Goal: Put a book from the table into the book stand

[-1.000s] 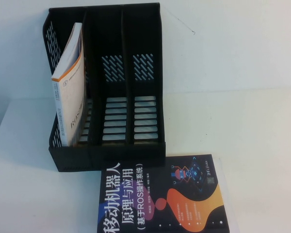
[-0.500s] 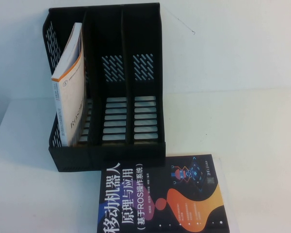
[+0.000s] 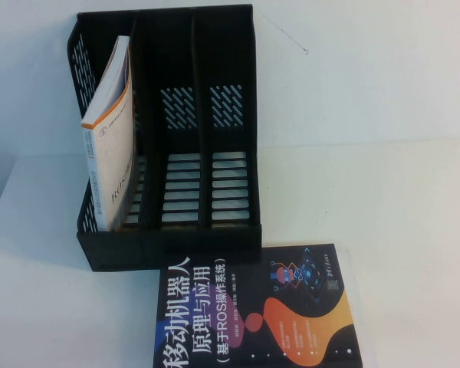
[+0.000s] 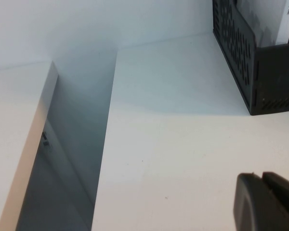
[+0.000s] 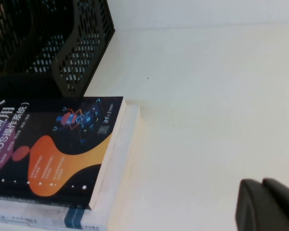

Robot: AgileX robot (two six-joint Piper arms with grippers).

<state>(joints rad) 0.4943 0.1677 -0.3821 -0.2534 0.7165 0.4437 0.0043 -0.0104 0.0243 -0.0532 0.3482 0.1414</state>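
A black three-slot book stand [image 3: 176,230] stands on the white table. A white and orange book [image 3: 111,146] leans in its left slot. A dark book with an orange and purple cover [image 3: 261,307] lies flat in front of the stand, on top of another book [image 5: 113,192]. Neither arm shows in the high view. My left gripper [image 4: 262,179] is shut and empty above bare table, to the left of the stand [image 4: 260,72]. My right gripper [image 5: 262,185] is shut and empty above bare table, to the right of the dark book [image 5: 53,149].
The table's left edge [image 4: 103,144] drops into a gap beside a second white surface [image 4: 14,120]. A white wall stands behind the stand. Bare table lies to the right of the stand and books [image 3: 399,199].
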